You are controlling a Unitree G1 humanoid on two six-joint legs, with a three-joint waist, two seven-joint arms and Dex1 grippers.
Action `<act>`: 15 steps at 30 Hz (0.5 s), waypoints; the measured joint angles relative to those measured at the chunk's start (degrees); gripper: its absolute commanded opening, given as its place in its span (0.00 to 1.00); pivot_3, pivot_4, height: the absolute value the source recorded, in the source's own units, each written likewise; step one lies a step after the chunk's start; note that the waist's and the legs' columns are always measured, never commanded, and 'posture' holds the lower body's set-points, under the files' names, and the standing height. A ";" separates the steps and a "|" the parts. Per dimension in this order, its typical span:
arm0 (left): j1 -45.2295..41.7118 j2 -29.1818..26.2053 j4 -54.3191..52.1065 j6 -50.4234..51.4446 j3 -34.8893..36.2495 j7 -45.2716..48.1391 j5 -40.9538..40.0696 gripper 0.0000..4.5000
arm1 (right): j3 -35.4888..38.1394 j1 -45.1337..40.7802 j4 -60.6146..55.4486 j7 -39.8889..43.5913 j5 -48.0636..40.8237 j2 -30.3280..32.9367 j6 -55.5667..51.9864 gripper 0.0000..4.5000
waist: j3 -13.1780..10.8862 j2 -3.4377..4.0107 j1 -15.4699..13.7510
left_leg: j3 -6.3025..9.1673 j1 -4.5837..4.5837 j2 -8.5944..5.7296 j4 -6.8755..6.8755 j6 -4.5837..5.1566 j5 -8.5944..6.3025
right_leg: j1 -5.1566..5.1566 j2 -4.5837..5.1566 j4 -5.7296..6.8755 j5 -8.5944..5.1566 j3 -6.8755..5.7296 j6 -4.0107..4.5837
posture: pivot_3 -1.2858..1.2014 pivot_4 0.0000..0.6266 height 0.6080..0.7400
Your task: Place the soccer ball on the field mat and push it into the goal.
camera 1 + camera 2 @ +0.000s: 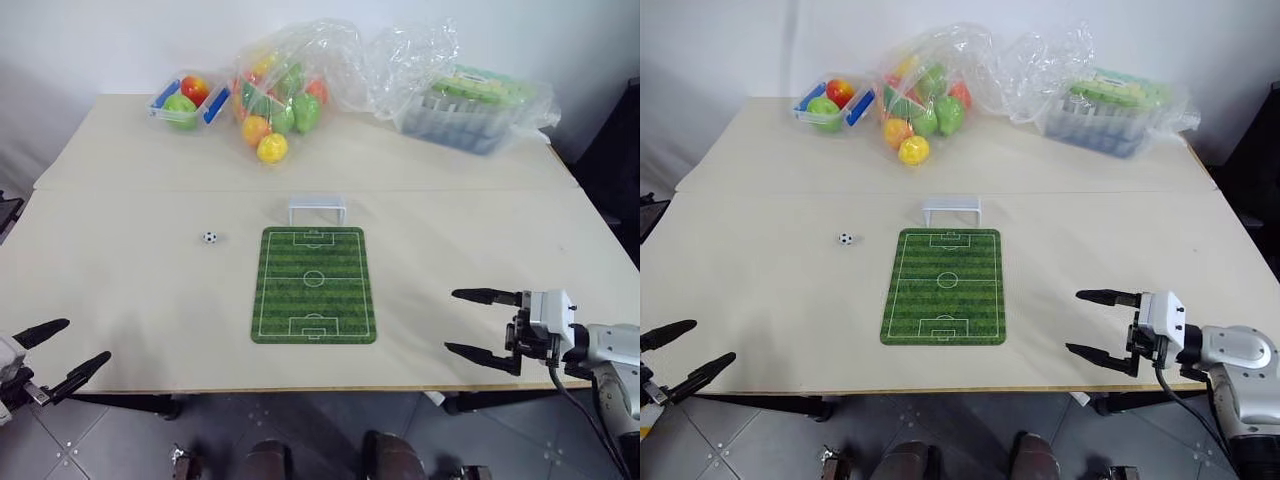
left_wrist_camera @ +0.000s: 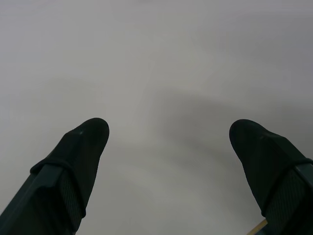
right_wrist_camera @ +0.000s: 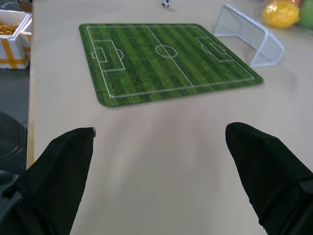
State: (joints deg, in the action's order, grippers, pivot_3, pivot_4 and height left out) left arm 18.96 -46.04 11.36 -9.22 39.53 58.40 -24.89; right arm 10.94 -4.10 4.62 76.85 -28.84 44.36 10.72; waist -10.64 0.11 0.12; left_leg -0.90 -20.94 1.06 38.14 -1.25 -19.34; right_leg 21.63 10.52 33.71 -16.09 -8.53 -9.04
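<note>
Head views: field mat (image 1: 314, 285) lies flat mid-counter (image 1: 120, 290). Goal (image 1: 317, 209) stands at the mat's far short edge, just beside it. Soccer ball (image 1: 209, 237) rests on the bare counter, left of the mat, near its far corner, not touching. Bagged toy fruit (image 1: 272, 148) and plastic boxes (image 1: 470, 110) line the far side. Left gripper (image 1: 58, 352) at the near left edge, jaws spread wide, empty. Right gripper (image 1: 470, 322) near the right front edge, jaws wide apart, empty.

Left wrist view: two black fingertips (image 2: 85, 142) far apart over a plain grey surface.

Right wrist view: fingertips (image 3: 259, 156) far apart above the counter; mat, goal and ball beyond.
</note>
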 measured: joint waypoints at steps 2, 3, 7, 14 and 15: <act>-0.12 0.26 -0.39 0.32 -0.16 -0.13 -0.16 1.00 | -0.25 -0.20 0.00 -0.21 0.39 -0.29 0.09 1.00 | 0.00 0.00 -0.05 | 0.00 0.00 0.00 0.00 0.00 0.00 | 0.00 0.00 0.00 0.00 0.00 0.00 | 0.52 0.24 1.00; -0.24 0.61 -0.52 1.66 -0.14 -0.47 -0.84 1.00 | -0.36 -0.78 -0.13 -1.05 0.34 -1.55 0.01 1.00 | 0.00 0.00 -0.05 | 0.00 0.01 0.00 0.00 0.00 0.00 | 0.00 0.00 0.00 0.00 0.00 0.00 | 0.52 0.24 1.00; -1.42 3.14 -1.59 7.23 0.00 -1.42 -5.21 1.00 | -1.11 -1.81 -3.96 -4.44 -2.73 -7.10 -2.21 1.00 | 0.00 0.00 -0.03 | 0.01 0.01 0.01 0.03 0.00 0.00 | 0.00 0.00 0.05 0.00 0.02 0.00 | 0.52 0.24 1.00; -4.44 12.03 0.35 10.72 1.17 -6.67 -9.89 1.00 | -1.16 -4.75 -9.34 -14.73 -6.94 -18.06 -4.25 1.00 | 0.02 -0.02 -0.07 | -0.02 0.08 -0.01 0.05 -0.01 0.00 | -0.01 -0.01 0.13 0.00 0.09 0.00 | 0.52 0.24 1.00; -4.73 12.47 0.60 10.71 0.82 -7.32 -9.81 1.00 | -1.33 -4.74 -9.34 -14.89 -6.76 -18.19 -4.17 1.00 | 0.02 -0.04 -0.24 | -0.01 0.08 -0.01 0.07 -0.01 0.00 | -0.01 -0.01 0.13 0.00 0.08 0.00 | 0.52 0.24 1.00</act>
State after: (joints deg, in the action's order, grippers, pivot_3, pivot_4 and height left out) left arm 14.23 -33.57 11.96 1.49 40.35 51.07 -34.70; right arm 9.61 -8.83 -4.72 61.96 -35.60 26.17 6.55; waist -10.62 0.07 -0.12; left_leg -0.92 -20.86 1.04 38.21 -1.26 -19.34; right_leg 21.63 10.51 33.84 -16.09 -8.45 -9.04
